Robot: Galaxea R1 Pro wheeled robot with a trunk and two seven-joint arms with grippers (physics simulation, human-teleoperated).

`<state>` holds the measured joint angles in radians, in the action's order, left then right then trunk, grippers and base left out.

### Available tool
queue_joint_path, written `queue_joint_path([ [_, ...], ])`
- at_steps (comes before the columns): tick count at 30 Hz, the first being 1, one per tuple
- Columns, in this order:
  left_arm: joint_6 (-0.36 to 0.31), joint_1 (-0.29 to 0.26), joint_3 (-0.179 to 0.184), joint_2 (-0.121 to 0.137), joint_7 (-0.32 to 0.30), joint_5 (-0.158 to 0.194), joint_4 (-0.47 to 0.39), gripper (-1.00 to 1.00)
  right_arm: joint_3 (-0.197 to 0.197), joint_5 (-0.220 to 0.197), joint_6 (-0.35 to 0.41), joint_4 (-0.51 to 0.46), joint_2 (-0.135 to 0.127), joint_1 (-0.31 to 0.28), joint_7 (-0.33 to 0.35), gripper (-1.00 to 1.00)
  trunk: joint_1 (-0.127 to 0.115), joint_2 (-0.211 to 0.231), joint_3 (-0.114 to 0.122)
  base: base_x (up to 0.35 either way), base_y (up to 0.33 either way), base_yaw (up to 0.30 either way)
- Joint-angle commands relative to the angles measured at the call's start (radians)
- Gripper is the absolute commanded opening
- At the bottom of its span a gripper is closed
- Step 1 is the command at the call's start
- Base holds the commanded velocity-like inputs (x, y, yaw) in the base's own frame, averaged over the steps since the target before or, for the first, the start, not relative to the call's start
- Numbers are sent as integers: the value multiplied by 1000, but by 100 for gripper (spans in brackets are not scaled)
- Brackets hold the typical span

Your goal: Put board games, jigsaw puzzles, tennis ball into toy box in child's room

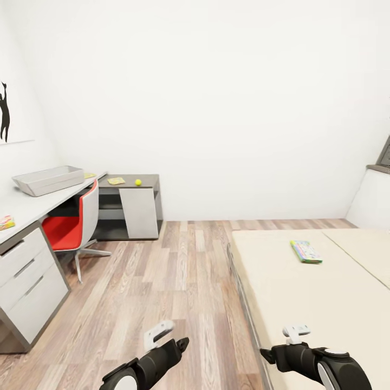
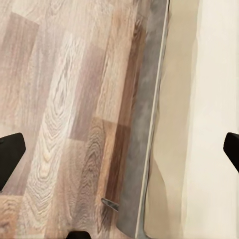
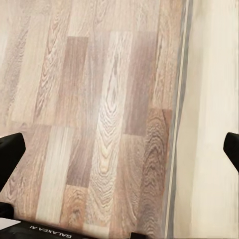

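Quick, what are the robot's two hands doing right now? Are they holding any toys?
Left gripper: open, holding nothing, over the wooden floor.
Right gripper: open, holding nothing, by the bed's edge.

Room, white walls [image 1: 216, 81], evenly lit. Wood-plank floor [image 1: 162, 281] through the centre. Grey-and-white desk [image 1: 32, 216] with drawers at 9 o'clock; red chair [image 1: 70, 227] tucked beside it. Low dark shelf unit [image 1: 135, 208] at 11 o'clock. Beige bed [image 1: 314, 292] at 3 o'clock. Black silhouette wall picture [image 1: 5, 111] at 10 o'clock.
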<state>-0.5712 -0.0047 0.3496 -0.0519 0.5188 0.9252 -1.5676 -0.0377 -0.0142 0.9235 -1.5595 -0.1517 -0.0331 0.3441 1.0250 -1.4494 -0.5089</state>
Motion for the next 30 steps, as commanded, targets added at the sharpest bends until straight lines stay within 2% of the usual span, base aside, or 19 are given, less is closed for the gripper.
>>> queue_joint_path([
  [1, -1, -1, 0, 0, 10, 11, -2, 100, -1, -1, 5, -1, 0, -1, 3, 100, 0, -1, -1, 0, -235, -1],
  [30, -1, -1, 0, 0, 11, 11, -2, 100, 0, -1, 4, -1, -2, -1, 3, 100, 0, -1, -1, 0, -266, 0],
])
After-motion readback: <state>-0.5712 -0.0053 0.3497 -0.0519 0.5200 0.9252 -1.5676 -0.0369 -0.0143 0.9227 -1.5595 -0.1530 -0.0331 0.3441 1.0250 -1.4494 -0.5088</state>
